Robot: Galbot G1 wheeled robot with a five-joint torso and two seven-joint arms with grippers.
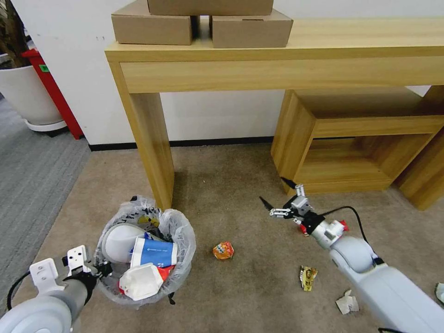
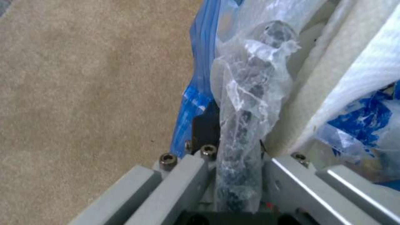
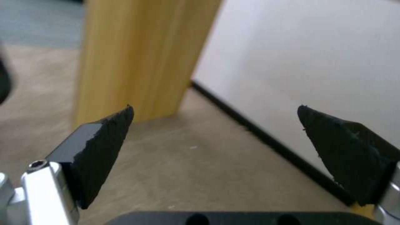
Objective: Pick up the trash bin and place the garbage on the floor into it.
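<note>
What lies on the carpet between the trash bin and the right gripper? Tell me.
One orange packet lies between the trash bin and the open right gripper; otherwise the floor is bare there, as the head view shows.

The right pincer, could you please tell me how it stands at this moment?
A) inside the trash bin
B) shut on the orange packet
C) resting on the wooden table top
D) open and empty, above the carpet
D: the right pincer has its black fingertips spread wide with nothing between them, above the floor, while the orange packet lies apart on the carpet near the trash bin.
</note>
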